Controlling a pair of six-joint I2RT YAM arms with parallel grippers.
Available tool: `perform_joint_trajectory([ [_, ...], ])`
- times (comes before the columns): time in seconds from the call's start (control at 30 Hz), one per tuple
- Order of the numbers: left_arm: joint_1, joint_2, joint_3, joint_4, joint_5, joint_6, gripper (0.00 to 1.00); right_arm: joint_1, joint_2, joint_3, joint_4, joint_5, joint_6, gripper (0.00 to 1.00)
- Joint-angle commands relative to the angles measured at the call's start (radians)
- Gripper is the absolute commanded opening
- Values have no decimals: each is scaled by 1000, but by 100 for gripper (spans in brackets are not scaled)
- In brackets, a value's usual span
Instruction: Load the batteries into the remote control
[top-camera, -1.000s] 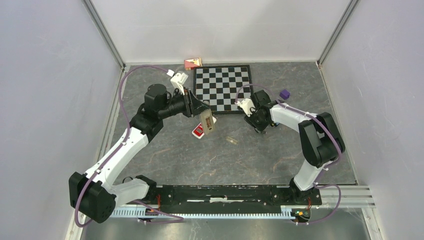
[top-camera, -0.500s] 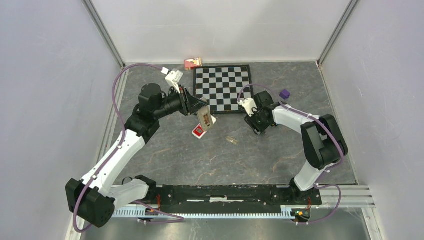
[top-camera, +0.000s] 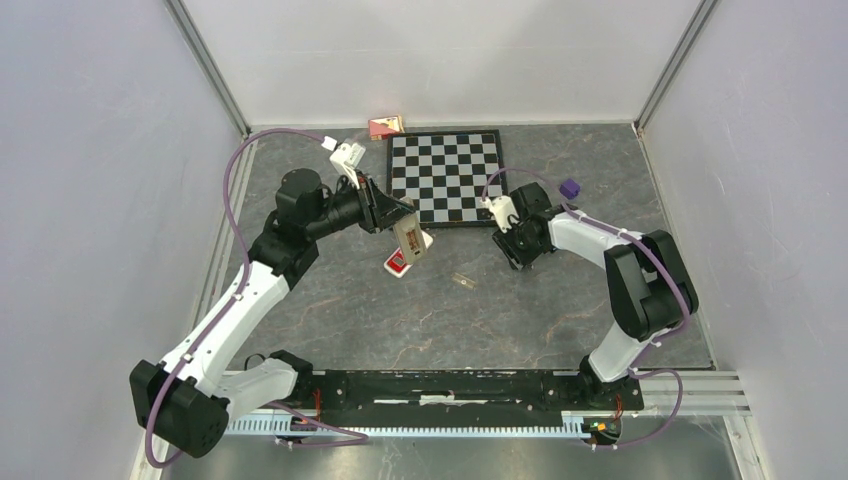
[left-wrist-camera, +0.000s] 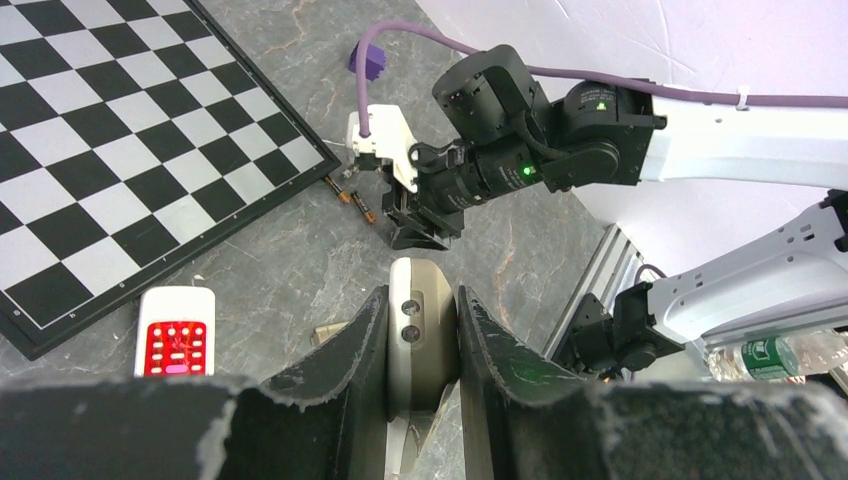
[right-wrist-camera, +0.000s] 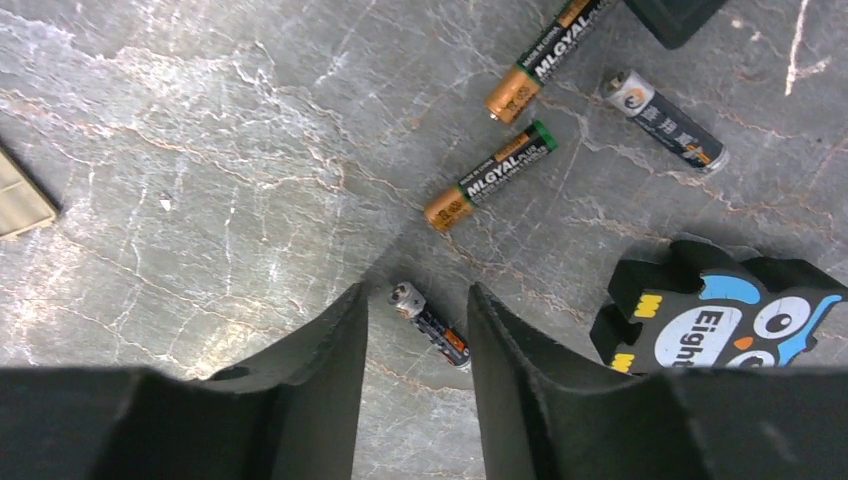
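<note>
My left gripper (left-wrist-camera: 421, 293) is shut on a beige remote control (left-wrist-camera: 422, 335) and holds it above the table; it shows in the top view (top-camera: 411, 240) in front of the left gripper (top-camera: 398, 224). My right gripper (right-wrist-camera: 415, 292) is open and low over the table, its fingers either side of one small dark battery (right-wrist-camera: 432, 326) that lies slanted on the table. Three more batteries lie just beyond it: two orange-capped ones (right-wrist-camera: 490, 176) (right-wrist-camera: 541, 55) and a dark one (right-wrist-camera: 665, 120). The left wrist view shows the right gripper (left-wrist-camera: 415, 230) beside batteries (left-wrist-camera: 352, 200).
A small red-and-white remote (top-camera: 398, 263) lies under the held remote. A beige battery cover (top-camera: 462, 281) lies mid-table. A chessboard (top-camera: 445, 175) is at the back, a purple cube (top-camera: 569, 188) at the right, a red box (top-camera: 385, 126) at the back. An owl puzzle piece (right-wrist-camera: 715, 320) lies right of my right fingers.
My left arm has drawn back a little to the left with the remote still in it. My right gripper has shifted slightly to the right over the batteries.
</note>
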Motion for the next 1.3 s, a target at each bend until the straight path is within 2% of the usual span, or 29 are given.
perform_joint_trajectory([
  [0.0,6,-34,-14,47,18,-5,2,-14,1,-42,-87,54,-2,49],
  [0.1,5,-38,-19,47,15,-5,2,-24,-16,-61,-82,16,-13,50],
  [0.17,5,-37,-20,48,17,-5,2,-26,-10,-68,-80,4,-15,47],
  [0.5,6,-37,-17,46,19,-7,2,-29,33,-33,-88,29,21,20],
  [0.63,6,-52,-25,61,8,-46,2,-30,-6,-36,-41,18,74,7],
  [0.67,5,-65,-37,109,2,-70,2,-30,-31,-43,-22,5,84,6],
  [0.87,6,-80,-88,162,-67,-151,2,-30,-183,-74,67,-148,138,3],
  [1.03,6,-37,-134,210,-80,-282,2,-16,-329,-93,203,-370,248,4],
  [1.17,5,-5,-172,209,-130,-362,2,53,-455,-77,341,-345,394,7],
  [1.27,5,14,-195,234,-126,-408,2,158,-513,-42,432,-267,480,9],
])
